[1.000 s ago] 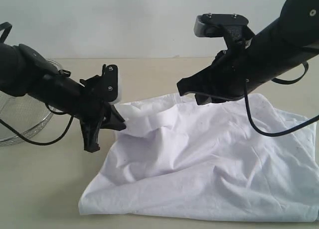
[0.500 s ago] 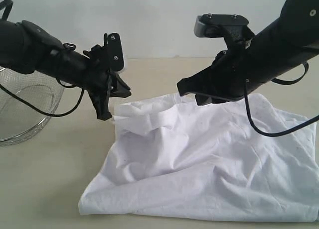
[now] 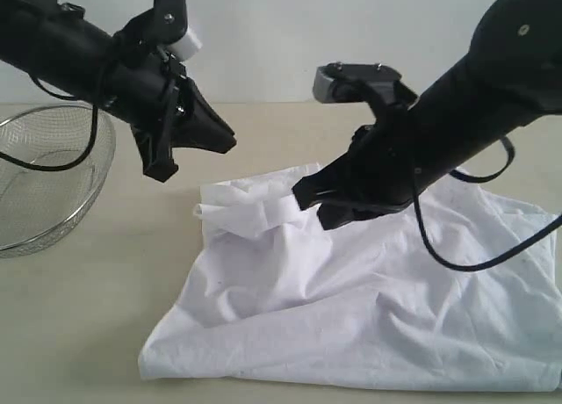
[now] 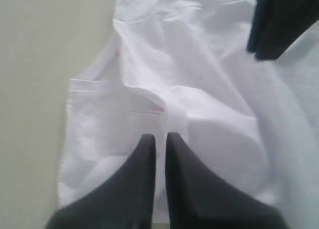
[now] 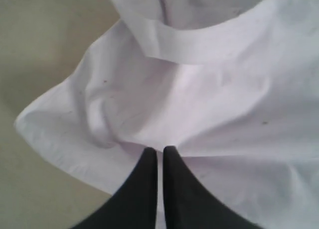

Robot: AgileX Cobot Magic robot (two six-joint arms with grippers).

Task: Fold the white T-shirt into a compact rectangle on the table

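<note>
the white t-shirt (image 3: 369, 307) lies crumpled on the desk (image 3: 79, 342), not yet folded. its long axis runs across the exterior view from the middle out to the right edge. a wire basket (image 3: 44, 184) stands well apart on the left. the left tool (image 3: 226, 142) hangs in the air with its jaws closed and nothing between them. the shirt's far-left corner, where a hem band is turned over, lies below it and toward the right. the right tool (image 3: 300, 193) is also closed; no cloth shows between its jaws. its tip hangs in the air too, to the right of that turned-over band. judgement: either tool must open before it can take a hem.
</note>
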